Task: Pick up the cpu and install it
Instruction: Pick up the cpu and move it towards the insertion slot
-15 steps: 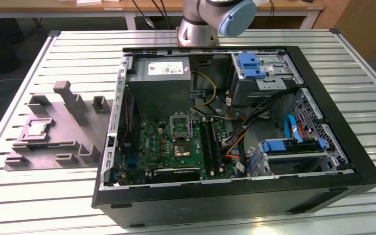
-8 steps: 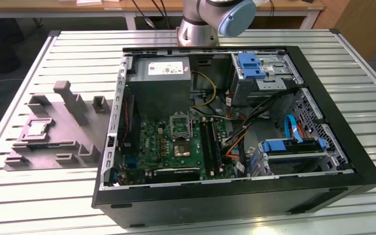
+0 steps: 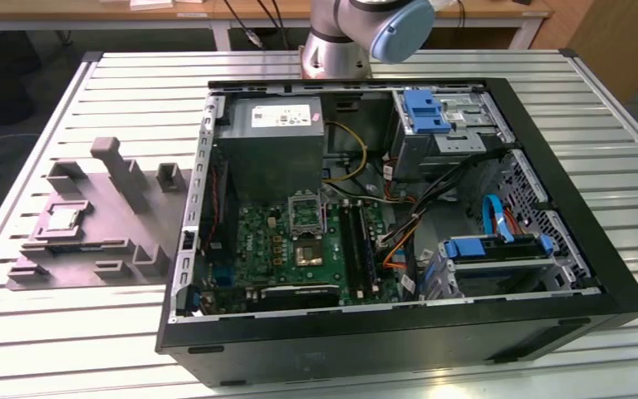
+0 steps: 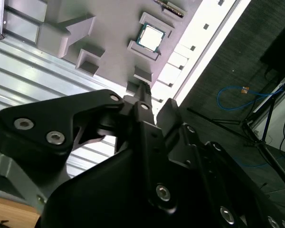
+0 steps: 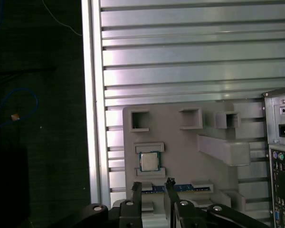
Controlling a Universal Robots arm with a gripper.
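Gripper [image 5: 153, 184], fingers parted and empty, is held well apart from the grey moulded fixture [image 5: 180, 147]. The cpu [image 5: 148, 161] is seated in a recess of that fixture, ungrasped. Approach is judged in hand; centring over the chip is required.

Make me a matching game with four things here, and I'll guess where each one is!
Things:
1. cpu
2. fixture
3. computer case
4. gripper

Clues:
A. black, lying open on the table
B. sitting in a pocket of the fixture
C. grey, on the table beside the case
D. open, holding nothing, well apart from the cpu

Pairs: 1-B, 2-C, 3-A, 4-D
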